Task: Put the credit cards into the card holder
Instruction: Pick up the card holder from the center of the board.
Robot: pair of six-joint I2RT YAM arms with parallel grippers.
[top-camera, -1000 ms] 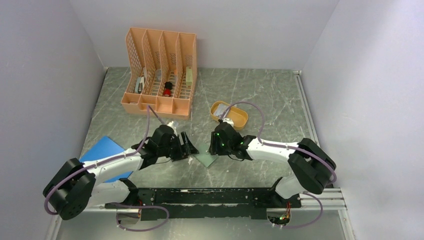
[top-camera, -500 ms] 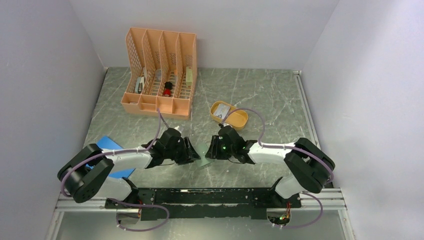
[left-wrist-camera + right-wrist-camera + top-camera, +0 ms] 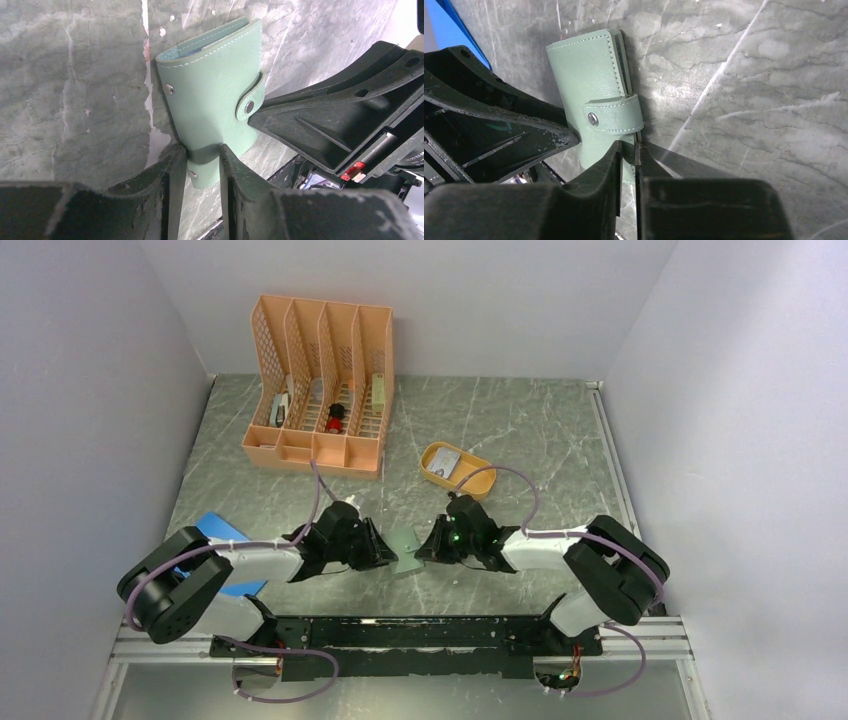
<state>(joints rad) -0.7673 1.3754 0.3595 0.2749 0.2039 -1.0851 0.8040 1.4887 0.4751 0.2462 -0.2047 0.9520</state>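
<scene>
The card holder, pale green with a snap strap, is folded shut and held between my two grippers near the front middle of the table. My left gripper is partly open at its lower end. My right gripper is shut on its edge just below the strap. The holder also shows in the left wrist view and in the right wrist view, where the strap is snapped closed. A pale credit card lies in the orange oval tray behind the right arm.
An orange slotted file organizer with small items stands at the back left. A bright blue flat sheet lies under the left arm. Grey walls close in on the left, back and right.
The left gripper has lowered and partly closed at the card holder. The right gripper has shifted with the holder, which went from lying flat to being held between both grippers.
</scene>
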